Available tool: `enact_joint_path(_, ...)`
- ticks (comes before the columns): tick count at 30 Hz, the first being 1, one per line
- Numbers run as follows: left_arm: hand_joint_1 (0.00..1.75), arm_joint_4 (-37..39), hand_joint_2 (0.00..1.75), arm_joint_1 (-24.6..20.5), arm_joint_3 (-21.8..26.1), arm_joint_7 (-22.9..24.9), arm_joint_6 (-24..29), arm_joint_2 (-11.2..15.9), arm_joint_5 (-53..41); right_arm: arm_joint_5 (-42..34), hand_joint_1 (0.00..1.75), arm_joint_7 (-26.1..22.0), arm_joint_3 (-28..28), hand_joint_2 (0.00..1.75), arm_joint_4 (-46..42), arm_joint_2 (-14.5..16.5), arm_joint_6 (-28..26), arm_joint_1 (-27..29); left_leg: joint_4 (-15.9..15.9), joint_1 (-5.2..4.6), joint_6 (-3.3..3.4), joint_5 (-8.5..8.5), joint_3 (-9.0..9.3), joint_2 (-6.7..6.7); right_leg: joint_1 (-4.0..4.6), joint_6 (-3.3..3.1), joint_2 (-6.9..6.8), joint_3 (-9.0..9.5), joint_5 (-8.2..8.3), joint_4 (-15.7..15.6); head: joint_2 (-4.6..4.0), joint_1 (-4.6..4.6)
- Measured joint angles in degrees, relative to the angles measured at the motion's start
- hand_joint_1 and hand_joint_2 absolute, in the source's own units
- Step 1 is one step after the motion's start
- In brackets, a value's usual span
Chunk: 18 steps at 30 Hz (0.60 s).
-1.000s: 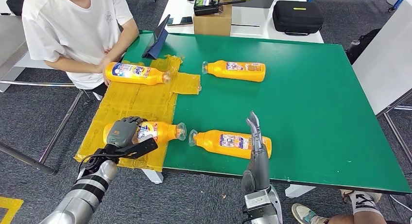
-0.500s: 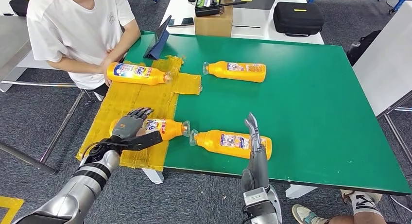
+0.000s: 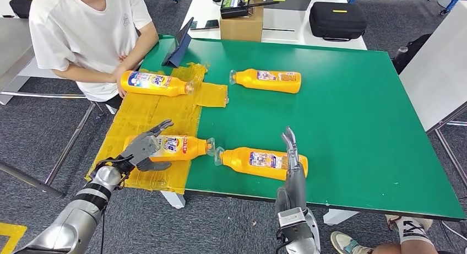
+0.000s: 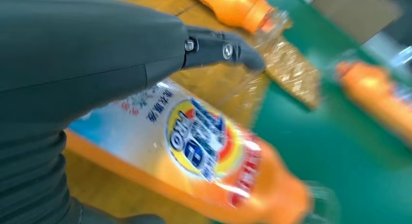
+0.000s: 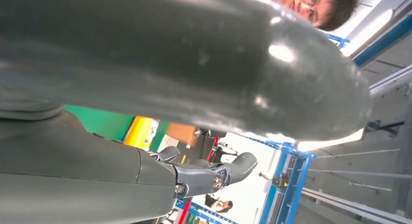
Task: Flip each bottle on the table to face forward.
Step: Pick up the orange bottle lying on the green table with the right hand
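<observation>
Green bench (image 3: 341, 116), with yellow sheet (image 3: 148, 122) covering the near-left part.

Person (image 3: 88, 28) in white shirt seated at far-left edge, one hand at the base of the far-left bottle (image 3: 155, 83), label up, lying on the yellow sheet.

Far-right bottle (image 3: 267, 80) lying on the green surface, cap toward the left.

Near-left bottle (image 3: 175, 147) lying on the yellow sheet, blue-and-red label up, cap just beside the cap of the near-right bottle (image 3: 259, 162), lying on the green surface close to the near edge.

Left hand (image 3: 144, 147) open, fingers spread over the base end of the near-left bottle, thumb alongside below it; contact not determinable.

Right hand (image 3: 290, 149) raised edge-on, fingers straight and extended, in front of the base end of the near-right bottle, holding nothing; contact not determinable.
</observation>
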Motion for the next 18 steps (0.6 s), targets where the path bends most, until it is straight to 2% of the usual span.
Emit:
enact_joint_path(4,0.00,-10.6,1.75,4.7,4.2,-0.3,-0.3,-2.7,14.2,0.4,0.00,0.0,0.2,0.00,0.3,-0.4,-0.8,0.1,0.0,-0.01,0.00,0.00,-0.21,0.03,-0.01,0.01,0.01,-0.20,0.01,0.0,-0.01,0.00)
enact_joint_path(9,0.00,-22.9,1.75,8.2,8.7,-1.5,-0.3,-6.9,27.1,2.0,0.00,0.0,0.2,0.00,0.4,-0.5,-0.8,0.3,0.0,-0.01,0.00,-0.05,-0.28,0.07,-0.01,0.01,0.02,-0.28,0.01,0.0,0.00,-0.01)
enact_joint_path(15,0.00,-30.2,1.75,10.1,11.3,-1.7,-0.6,-9.3,30.6,3.5,0.00,0.1,0.2,0.00,0.8,-0.5,-1.0,0.4,0.0,0.09,-0.01,-0.05,-0.33,0.07,0.11,0.00,0.02,-0.33,0.00,0.0,-0.01,-0.01)
enact_joint_path(18,0.00,-33.5,1.75,11.9,12.1,-1.9,-0.5,-10.3,36.4,10.8,0.00,2.2,-0.9,0.00,2.4,-0.4,-1.8,0.4,0.0,0.11,-0.03,-0.06,-0.33,0.17,0.14,0.00,0.03,-0.32,0.00,0.0,0.00,-0.02)
